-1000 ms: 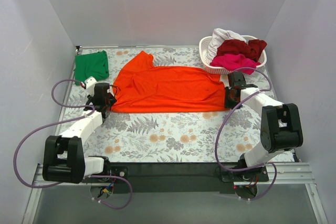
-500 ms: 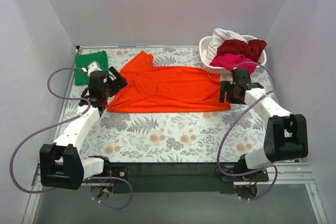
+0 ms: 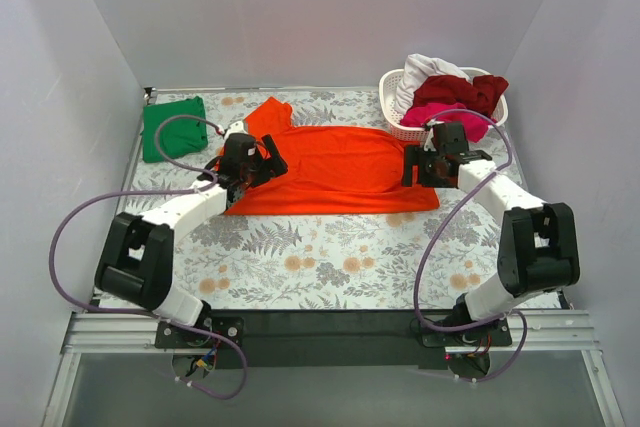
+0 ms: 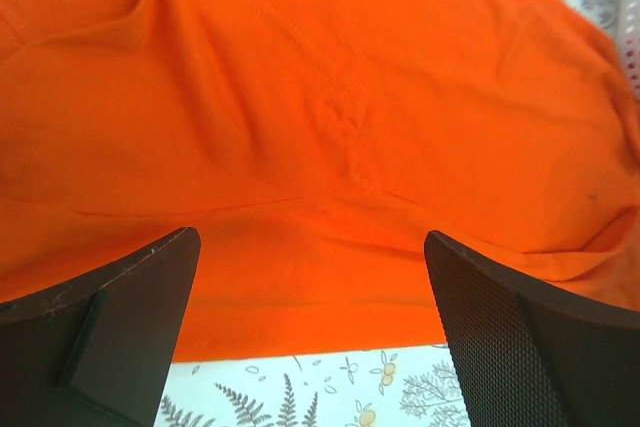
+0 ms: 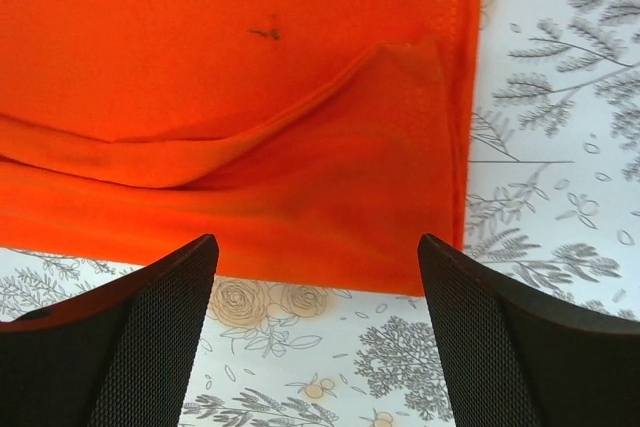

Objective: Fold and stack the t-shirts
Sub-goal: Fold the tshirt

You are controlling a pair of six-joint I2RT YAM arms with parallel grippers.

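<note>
Right now the bright orange-red short-sleeved cloth t-shirt [image 3: 335, 169] lies spread flat across the middle of the floral-patterned table [image 3: 330, 262]. Its long side runs left to right, and one sleeve sticks out toward the upper left.

Over the shirt's left end, near that sleeve, sits the left gripper [image 3: 270, 162]. In the left wrist view its fingers [image 4: 130, 317] are spread wide with nothing between them. Creased orange-red cloth [image 4: 320, 97], a folded edge and a strip of the floral table top show below.

Over the shirt's right end sits the right gripper [image 3: 413, 169], just in front of the white plastic lattice basket [image 3: 398, 129]. The right wrist view shows its fingers [image 5: 500, 327] parted too, no cloth pinched. The shirt's hem corner [image 5: 230, 77] lies under them, with a flap folded over along the lower edge. Neither gripper's fingertips touch the cloth.

The folded green cloth t-shirt [image 3: 174, 127] rests at the upper left corner of the table, apart from the orange-red one. The basket at upper right holds a heap: the dark red t-shirt [image 3: 462, 92], the magenta pink t-shirt [image 3: 450, 117] in front, and the white t-shirt [image 3: 425, 72] at the back left.
</note>
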